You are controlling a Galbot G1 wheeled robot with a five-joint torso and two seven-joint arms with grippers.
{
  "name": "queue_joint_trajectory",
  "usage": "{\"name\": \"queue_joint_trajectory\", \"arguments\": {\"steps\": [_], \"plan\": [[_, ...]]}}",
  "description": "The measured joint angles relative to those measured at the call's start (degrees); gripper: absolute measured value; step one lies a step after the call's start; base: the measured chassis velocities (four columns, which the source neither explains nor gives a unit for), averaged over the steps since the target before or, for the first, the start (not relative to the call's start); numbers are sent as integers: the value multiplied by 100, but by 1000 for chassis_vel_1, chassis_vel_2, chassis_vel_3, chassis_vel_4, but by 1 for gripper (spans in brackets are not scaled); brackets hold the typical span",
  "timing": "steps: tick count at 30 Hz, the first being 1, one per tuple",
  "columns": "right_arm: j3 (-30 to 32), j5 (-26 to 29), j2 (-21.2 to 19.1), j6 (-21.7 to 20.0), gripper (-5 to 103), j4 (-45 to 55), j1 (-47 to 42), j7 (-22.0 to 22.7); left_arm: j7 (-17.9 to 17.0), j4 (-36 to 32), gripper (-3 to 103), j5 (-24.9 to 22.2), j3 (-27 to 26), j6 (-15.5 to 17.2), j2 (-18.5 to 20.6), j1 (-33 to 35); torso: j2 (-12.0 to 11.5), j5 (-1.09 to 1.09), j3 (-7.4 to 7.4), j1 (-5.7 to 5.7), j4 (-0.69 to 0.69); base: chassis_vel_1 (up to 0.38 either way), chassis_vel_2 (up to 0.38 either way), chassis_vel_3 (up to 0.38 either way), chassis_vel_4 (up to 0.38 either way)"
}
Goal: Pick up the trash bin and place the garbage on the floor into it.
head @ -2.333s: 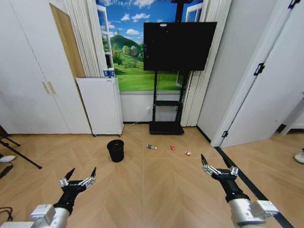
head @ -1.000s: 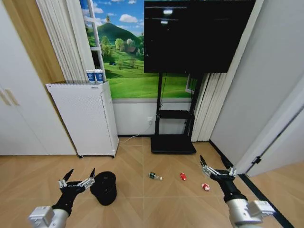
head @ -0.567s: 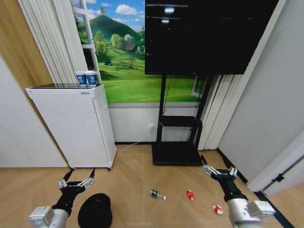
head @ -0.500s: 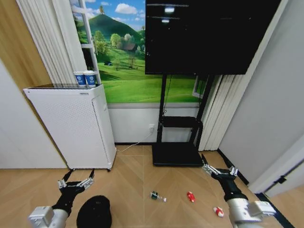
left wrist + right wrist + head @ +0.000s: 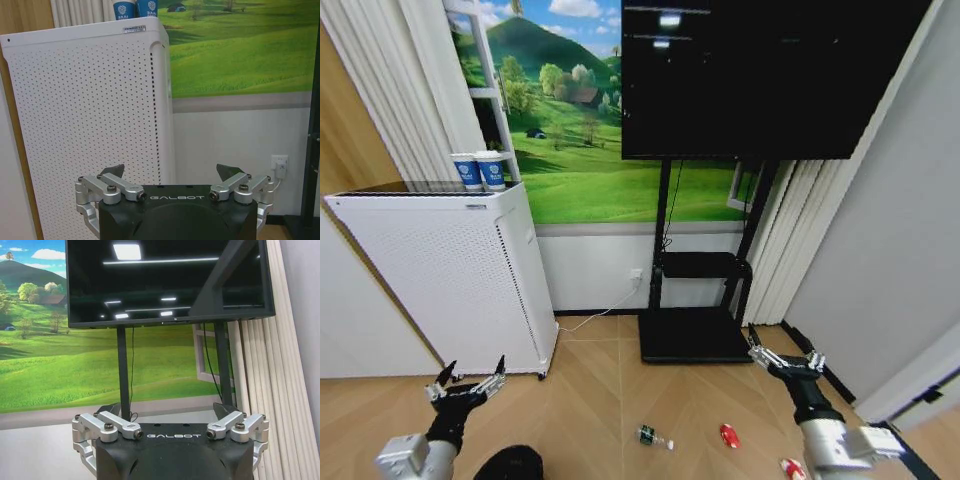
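Observation:
The trash bin (image 5: 510, 463), black and round, peeks in at the bottom edge of the head view on the herringbone floor (image 5: 590, 400), mostly cut off. My left gripper (image 5: 472, 378) hovers open just above and left of it, empty. The garbage lies to the right: a clear bottle with a green label (image 5: 653, 437), a small red piece (image 5: 729, 436) and a red-and-white piece (image 5: 791, 467). My right gripper (image 5: 783, 352) stands open and empty above the red pieces. In the wrist views the left gripper (image 5: 171, 172) faces the white appliance and the right gripper (image 5: 165, 410) faces the TV.
A tall white perforated appliance (image 5: 440, 270) with two blue cups (image 5: 478, 170) on top stands at the left. A black TV (image 5: 760, 80) on a stand with a low base (image 5: 695, 345) is straight ahead. Curtains and a grey wall close the right side.
The whole picture has shifted: the camera has come closer to the wall, so the bin and litter sit lower in view. Both arms hold the same open pose.

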Motion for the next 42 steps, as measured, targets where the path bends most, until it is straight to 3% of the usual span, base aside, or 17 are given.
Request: {"name": "queue_joint_trajectory", "arguments": {"steps": [20, 35, 42], "plan": [[-62, -53, 107, 106, 100, -100, -9, -98, 152, 18, 100, 198, -13, -204, -356, 347, -520, 0, -292, -219, 0, 0, 0, 0, 0], [-86, -67, 158, 132, 100, -145, -11, -81, 325, 10, 100, 255, 82, -290, -293, 296, -968, 0, -560, -401, 0, 0, 0, 0, 0], [-216, -320, 304, 249, 100, -164, -166, -168, 465, 10, 100, 260, 111, -394, -269, 248, -1133, -1, -659, -468, 0, 0, 0, 0, 0]]}}
